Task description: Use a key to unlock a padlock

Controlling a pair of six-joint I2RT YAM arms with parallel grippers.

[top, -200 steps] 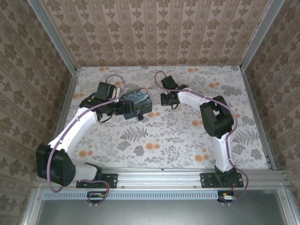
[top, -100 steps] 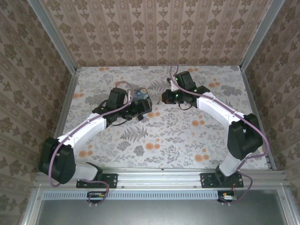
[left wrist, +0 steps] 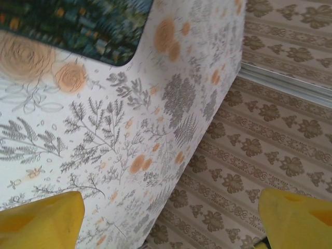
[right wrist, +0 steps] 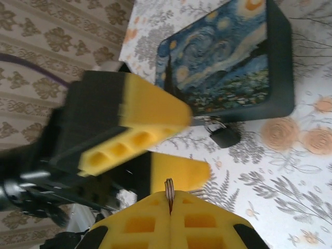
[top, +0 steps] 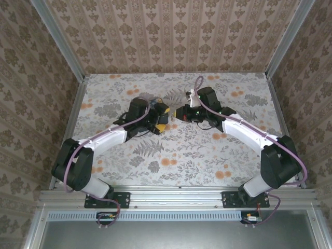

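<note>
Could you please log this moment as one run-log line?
left gripper open | right gripper shut on key | padlock beside box

Soft, even light across all views.
From above we see the desk sharp, with faint shadows under the arms; the right wrist view smears the left hand with blur; the left wrist view leaves its near fingertips out of focus.

2 white-and-black arms with purple cables and yellow foam fingers
</note>
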